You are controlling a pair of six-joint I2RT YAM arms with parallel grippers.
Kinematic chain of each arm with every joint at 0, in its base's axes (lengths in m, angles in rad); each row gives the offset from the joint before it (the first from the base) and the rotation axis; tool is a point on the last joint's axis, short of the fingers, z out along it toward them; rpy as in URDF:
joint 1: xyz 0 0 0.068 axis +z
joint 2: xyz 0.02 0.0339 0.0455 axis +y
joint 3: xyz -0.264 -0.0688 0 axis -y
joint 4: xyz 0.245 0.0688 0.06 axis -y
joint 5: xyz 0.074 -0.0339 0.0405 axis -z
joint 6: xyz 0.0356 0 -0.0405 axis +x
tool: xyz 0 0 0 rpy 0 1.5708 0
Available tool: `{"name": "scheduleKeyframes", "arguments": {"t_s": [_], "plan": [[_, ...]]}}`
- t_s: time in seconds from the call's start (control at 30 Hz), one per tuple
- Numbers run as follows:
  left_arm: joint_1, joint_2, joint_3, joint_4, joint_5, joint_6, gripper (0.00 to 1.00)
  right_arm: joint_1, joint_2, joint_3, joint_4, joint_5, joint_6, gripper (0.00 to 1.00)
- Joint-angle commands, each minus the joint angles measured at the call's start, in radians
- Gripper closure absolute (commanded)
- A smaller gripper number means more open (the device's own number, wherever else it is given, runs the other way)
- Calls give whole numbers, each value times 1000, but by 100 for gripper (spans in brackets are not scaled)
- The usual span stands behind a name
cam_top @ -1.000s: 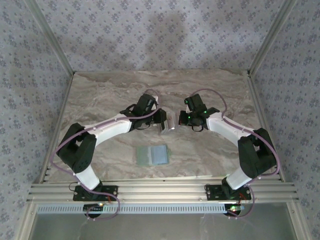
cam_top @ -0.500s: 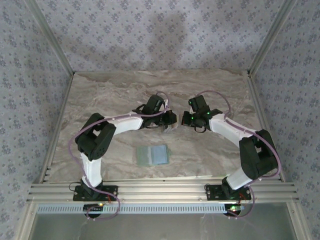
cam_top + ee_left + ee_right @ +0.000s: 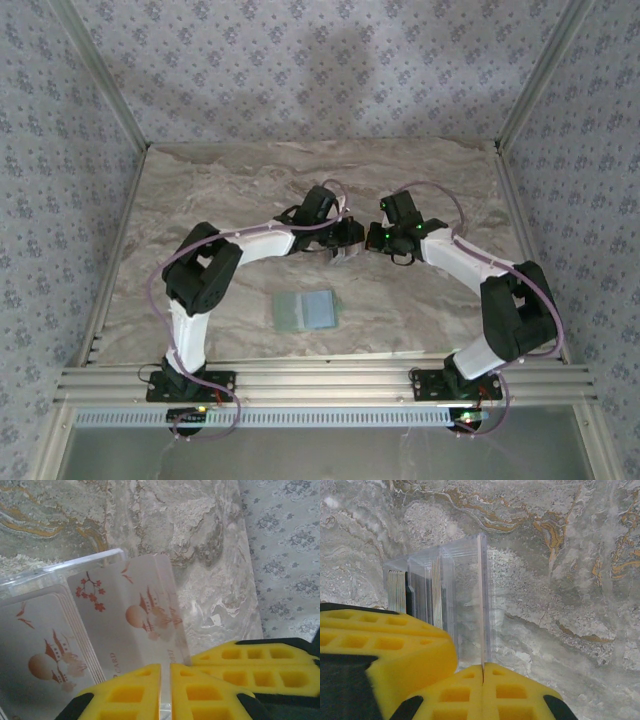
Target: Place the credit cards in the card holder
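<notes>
My left gripper (image 3: 166, 667) is around a thin clear wall just below a pale credit card (image 3: 135, 605) printed with a red pagoda and sun. This card stands partly out of a clear plastic box (image 3: 60, 567) that holds a stack of several more credit cards (image 3: 40, 650). My right gripper (image 3: 483, 667) is shut on the edge of the card standing partly out. In the top view both grippers meet at mid-table, left gripper (image 3: 343, 238) and right gripper (image 3: 373, 240). The sage-green card holder (image 3: 290, 310) lies open and flat nearer the arm bases.
The marble-patterned table (image 3: 220, 190) is ringed by patterned fabric walls (image 3: 80, 150) with metal corner posts. An aluminium rail (image 3: 320, 385) runs along the near edge by the arm bases. A pale blue-grey panel (image 3: 320, 310) covers the holder's right half.
The left arm has folded its elbow inward and its gripper has shifted right, carrying the clear box with it. The right arm has barely moved. The card holder has stayed put.
</notes>
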Motion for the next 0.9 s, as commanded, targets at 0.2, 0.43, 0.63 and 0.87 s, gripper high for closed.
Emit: {"name": "scheduleKeyframes", "arguments": {"t_s": [0.2,0.43,0.63,0.87], "plan": [[-10,56,37,-5,14,-7,87,-11,-44,-14,-11,-26,18,100],[-19,89,65,-20,16,2,87,-34,-49,-37,39,-109,40,92],[-21,92,64,-28,3,9,87,-53,-48,-57,83,-170,61,82],[-23,92,62,-35,-3,12,87,-66,-46,-75,129,-219,79,80]]}}
